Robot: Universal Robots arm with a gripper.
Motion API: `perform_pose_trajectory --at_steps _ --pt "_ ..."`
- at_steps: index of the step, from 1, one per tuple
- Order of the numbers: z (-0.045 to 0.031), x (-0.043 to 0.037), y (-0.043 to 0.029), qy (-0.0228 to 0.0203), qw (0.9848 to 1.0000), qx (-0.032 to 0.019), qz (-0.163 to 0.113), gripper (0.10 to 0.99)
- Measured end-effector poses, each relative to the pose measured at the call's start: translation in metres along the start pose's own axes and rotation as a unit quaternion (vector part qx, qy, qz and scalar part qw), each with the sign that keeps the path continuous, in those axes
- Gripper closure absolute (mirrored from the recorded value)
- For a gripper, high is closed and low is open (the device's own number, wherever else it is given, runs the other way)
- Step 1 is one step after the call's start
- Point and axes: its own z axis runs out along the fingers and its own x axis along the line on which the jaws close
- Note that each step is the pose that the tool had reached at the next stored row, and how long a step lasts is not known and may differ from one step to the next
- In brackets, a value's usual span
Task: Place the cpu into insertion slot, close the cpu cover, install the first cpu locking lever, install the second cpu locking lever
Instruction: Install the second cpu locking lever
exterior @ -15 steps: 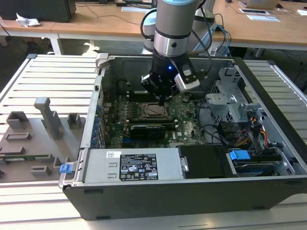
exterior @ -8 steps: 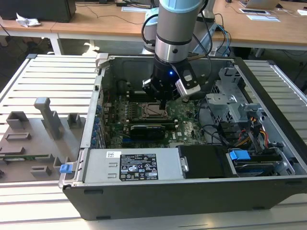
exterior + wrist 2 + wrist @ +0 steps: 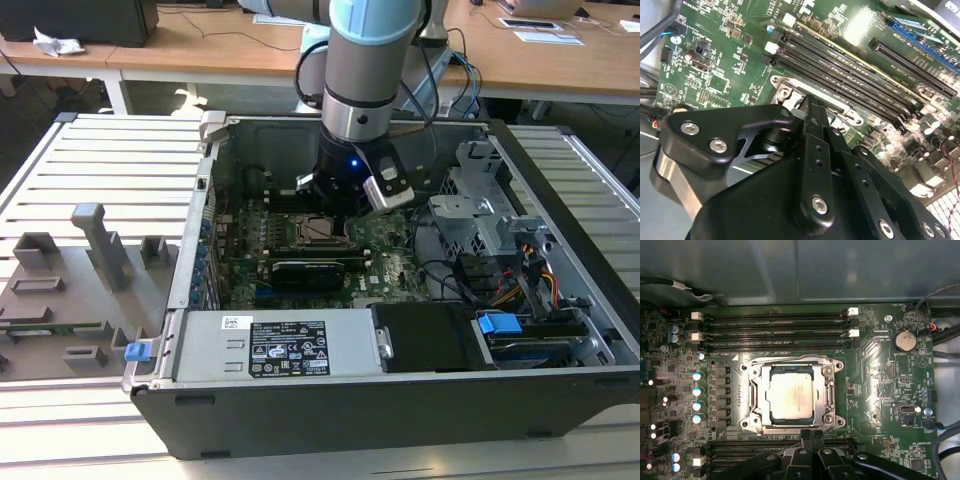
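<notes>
In the first wrist view the cpu, a pale silver square, lies in the insertion slot in the middle of the green motherboard. The cpu cover, a silvery frame, lies flat around the chip. My gripper has its black fingers pressed together with nothing seen between them, its tip at one edge of the socket. In the second wrist view the gripper points down at the socket's metal frame. In the exterior view the gripper hangs low inside the computer case, just over the insertion slot.
Long black memory slots run along both sides of the socket. A black card lies nearer the camera than the socket. The power supply, the drive cage and loose cables crowd the case, and its walls enclose the board.
</notes>
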Motion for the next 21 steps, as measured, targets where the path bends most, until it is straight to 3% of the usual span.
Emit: perform_pose_trajectory --at_steps 9,21 --pt "0.0117 0.0008 -0.0007 0.0 1.0 0.0 0.0 0.98" --pt "0.0153 0.0334 -0.0027 0.0013 0.9998 0.0001 -0.021 0.98"
